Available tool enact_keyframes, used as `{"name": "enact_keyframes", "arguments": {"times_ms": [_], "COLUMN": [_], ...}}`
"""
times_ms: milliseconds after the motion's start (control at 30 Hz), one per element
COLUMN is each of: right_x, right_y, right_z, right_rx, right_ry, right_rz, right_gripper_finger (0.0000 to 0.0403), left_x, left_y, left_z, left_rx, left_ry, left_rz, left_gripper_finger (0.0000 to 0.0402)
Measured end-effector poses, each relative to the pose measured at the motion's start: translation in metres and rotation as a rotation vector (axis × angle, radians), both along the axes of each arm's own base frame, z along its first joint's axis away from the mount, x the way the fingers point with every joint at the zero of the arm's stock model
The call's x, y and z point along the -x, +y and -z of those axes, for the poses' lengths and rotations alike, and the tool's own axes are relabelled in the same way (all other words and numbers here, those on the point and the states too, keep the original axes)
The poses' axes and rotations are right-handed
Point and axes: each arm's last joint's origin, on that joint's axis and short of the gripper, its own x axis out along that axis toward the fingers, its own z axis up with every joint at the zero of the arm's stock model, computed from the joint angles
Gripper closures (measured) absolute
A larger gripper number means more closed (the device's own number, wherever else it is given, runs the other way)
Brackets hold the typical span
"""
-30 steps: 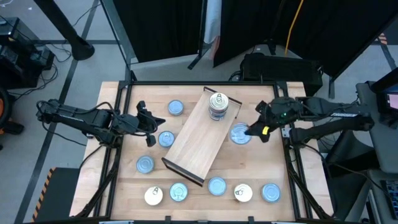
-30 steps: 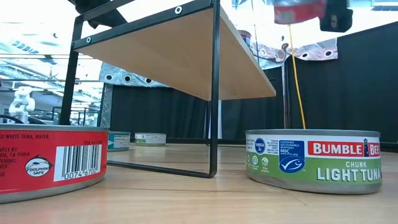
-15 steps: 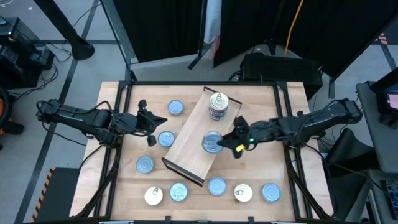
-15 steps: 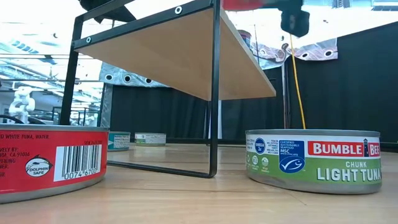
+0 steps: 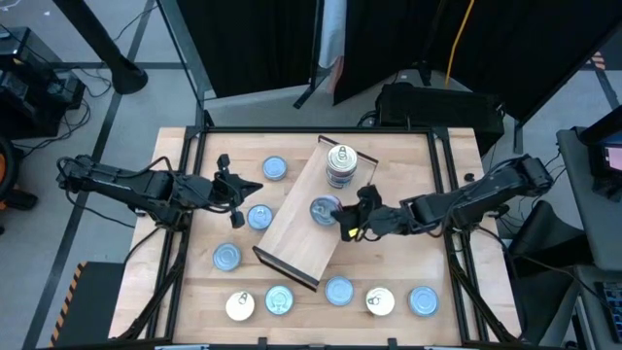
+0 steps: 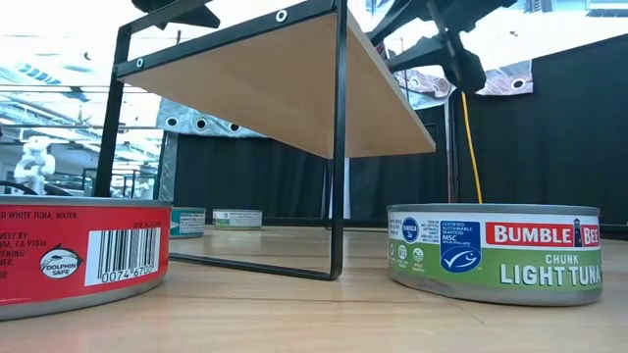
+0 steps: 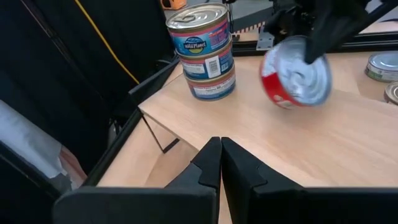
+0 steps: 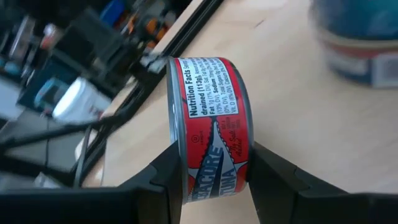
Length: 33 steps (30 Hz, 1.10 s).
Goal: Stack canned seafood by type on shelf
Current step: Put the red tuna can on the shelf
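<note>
The right gripper (image 5: 342,220) is clamped on a small flat round red-labelled tin with a silver top (image 5: 324,210), one finger on each of its flat faces, as the right wrist view shows (image 8: 208,158). It holds the tin above the long light-wood shelf board with dark end lips (image 5: 296,233), about midway along it. The tin is tilted, its flat face turned sideways toward the left arm, so it seems to need levelling before it can sit flat.

Beyond the held tin, toward the board's far end, a stack of three tins with a cream pull-tab top (image 5: 340,165) stands on the shelf; their labels are blue, so I judge the red tin belongs on bare wood nearer the claw, not on that stack. Nothing else rests on the board.

The left gripper (image 5: 231,192) waits with its fingers together, well to the side of the shelf, with loose blue-topped tins (image 5: 259,217) just beside it on the wooden tabletop (image 5: 408,151).
</note>
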Motion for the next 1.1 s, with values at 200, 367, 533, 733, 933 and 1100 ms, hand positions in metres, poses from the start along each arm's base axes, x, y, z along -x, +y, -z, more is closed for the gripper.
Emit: {"name": "enact_keyframes", "arguments": {"times_ms": [200, 367, 533, 733, 933, 1100], "right_x": [-0.004, -0.007, -0.010, -0.009, -0.009, -0.007], "right_y": [0.001, 0.001, 0.001, -0.003, -0.007, -0.008], "right_z": [0.008, 0.012, 0.016, 0.020, 0.021, 0.020], "right_rx": [-0.043, -0.079, -0.094, -0.079, -0.049, -0.016], "right_ry": [0.006, -0.006, -0.018, 0.023, 0.039, 0.062], "right_rz": [0.049, 0.086, 0.143, 0.162, 0.156, 0.144], "right_gripper_finger": [0.0268, 0.0268, 0.0249, 0.0200, 0.0151, 0.0111], "left_x": [0.000, 0.000, -0.001, -0.002, -0.002, -0.002], "left_y": [-0.001, -0.001, -0.002, -0.003, -0.003, -0.003], "left_z": [0.000, 0.000, -0.001, -0.002, -0.002, -0.002], "left_rx": [0.017, 0.018, 0.009, 0.018, 0.020, 0.020], "left_ry": [0.004, 0.003, -0.008, -0.013, -0.013, -0.012], "left_rz": [0.038, 0.045, 0.061, 0.085, 0.088, 0.087], "left_gripper_finger": [0.0387, 0.0387, 0.0387, 0.0387, 0.0387, 0.0387]}}
